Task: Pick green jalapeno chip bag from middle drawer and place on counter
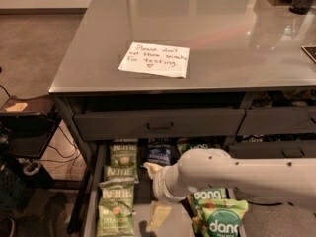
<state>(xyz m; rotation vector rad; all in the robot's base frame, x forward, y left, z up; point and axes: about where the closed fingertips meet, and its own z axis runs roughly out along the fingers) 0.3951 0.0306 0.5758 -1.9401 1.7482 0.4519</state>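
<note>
Though arm (237, 172) hides its middle, tool (150, 196) hangs over middle drawer (94, 179), apparently spread wide, beside green jalapeno chip bag (117, 191).

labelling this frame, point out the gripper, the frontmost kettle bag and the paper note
gripper (148, 196): camera view, midway between its fingertips, above the middle drawer (92, 196)
frontmost green jalapeno chip bag (116, 221): camera view, front face
paper note (154, 59): camera view, sheet's centre

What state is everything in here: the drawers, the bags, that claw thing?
Middle drawer: pulled open.
Upper drawer: shut.
Green jalapeno chip bags: lying in the middle drawer's left side.
Dang bags: lying at its right.
Gripper: open, empty, above the drawer floor between the bags.
Paper note: flat on the counter.
</note>
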